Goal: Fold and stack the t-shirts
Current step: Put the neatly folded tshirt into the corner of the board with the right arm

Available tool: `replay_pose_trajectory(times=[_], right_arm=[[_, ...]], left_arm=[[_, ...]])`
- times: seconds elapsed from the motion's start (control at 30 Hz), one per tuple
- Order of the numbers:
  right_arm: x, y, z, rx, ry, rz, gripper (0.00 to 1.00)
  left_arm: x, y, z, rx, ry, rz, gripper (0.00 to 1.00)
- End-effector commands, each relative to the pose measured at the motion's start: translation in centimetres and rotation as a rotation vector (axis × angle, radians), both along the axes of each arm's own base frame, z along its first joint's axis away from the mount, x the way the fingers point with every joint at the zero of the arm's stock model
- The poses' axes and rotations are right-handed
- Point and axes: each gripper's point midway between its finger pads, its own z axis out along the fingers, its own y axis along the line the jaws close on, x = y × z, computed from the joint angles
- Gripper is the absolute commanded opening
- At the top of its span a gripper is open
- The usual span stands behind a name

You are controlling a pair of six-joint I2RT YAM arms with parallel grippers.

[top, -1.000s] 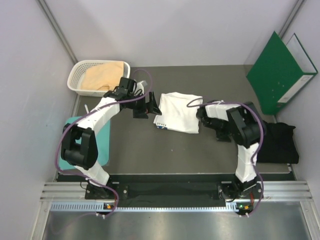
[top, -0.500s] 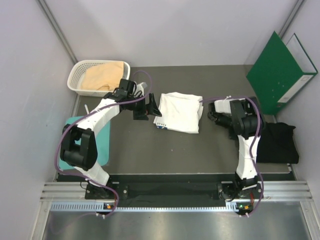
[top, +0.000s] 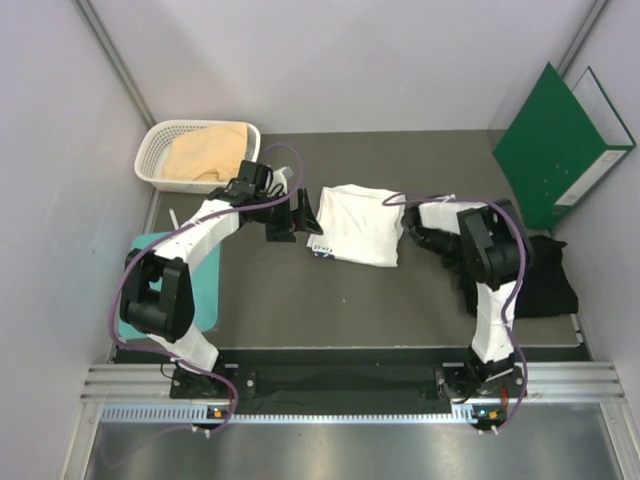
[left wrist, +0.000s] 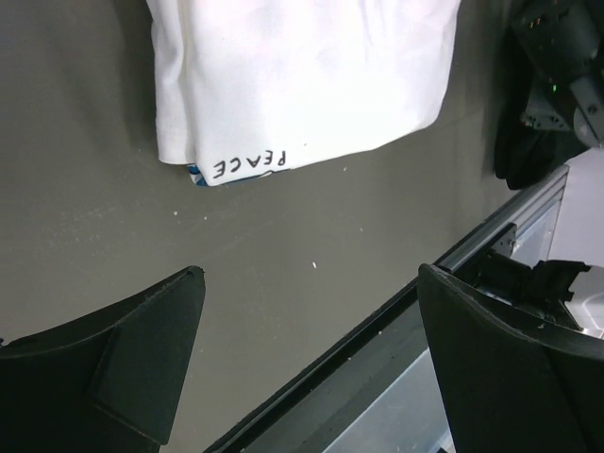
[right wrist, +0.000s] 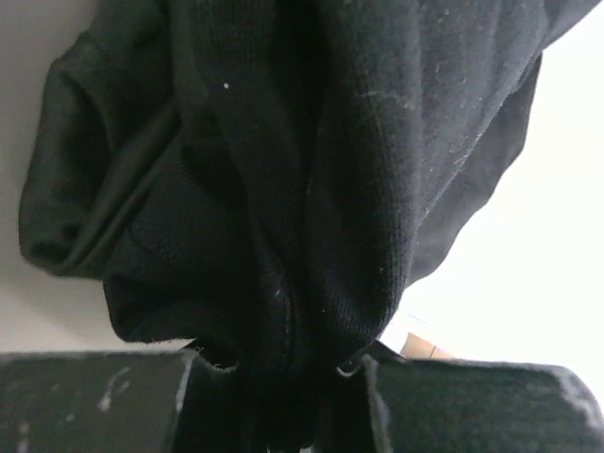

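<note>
Top external view, from the left: a tan shirt (top: 205, 155) lies bunched in a white basket (top: 160, 150) at the far left corner of the desk (top: 400, 300), and a teal board (top: 212, 290) lies along the left edge. The left fingers (top: 297, 214) hang spread wide and empty just beside the left edge of the white shirt (top: 358, 225), which lies folded into a rectangle near the middle of the far half, with lettering showing at its near left corner. The right fingers (right wrist: 283, 392) are pinched on a bunch of the black shirt (top: 545, 285). That shirt lies folded into a rough square by the right edge, below a green binder (top: 560, 140) leaning at the far right corner.

The white shirt looks finished, so the step in hand is probably picking up the black one. Next it likely has to be drawn left onto the white shirt and stacked there. One pinch will leave it hanging in a clump, so the left fingers would need to take a second corner.
</note>
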Motion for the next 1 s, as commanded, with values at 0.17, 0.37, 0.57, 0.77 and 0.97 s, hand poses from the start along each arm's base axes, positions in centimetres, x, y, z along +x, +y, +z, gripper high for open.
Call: replay_pose_trajectory(times=[0.17, 0.37, 0.57, 0.77, 0.97], right_arm=[[2.6, 12.4, -1.6, 0.234, -0.048, 0.191, 0.0], [3.5, 16.4, -2.8, 0.317, -0.036, 0.23, 0.0], [6.2, 19.0, -3.1, 0.374, -0.059, 0.267, 0.0], [8.1, 20.0, -1.5, 0.374, -0.084, 0.288, 0.06], [8.7, 23.1, 3.8, 0.631, -0.22, 0.347, 0.31]], left_arm=[[1.4, 1.5, -0.3, 0.108, -0.031, 0.066, 0.99], [2.3, 2.1, -2.5, 0.17, 0.005, 0.096, 0.99], [3.8, 2.3, -3.3, 0.192, -0.008, 0.127, 0.99], [5.9, 1.4, -5.3, 0.147, -0.034, 0.145, 0.99], [7.9, -0.5, -8.1, 0.065, 0.001, 0.156, 0.99]])
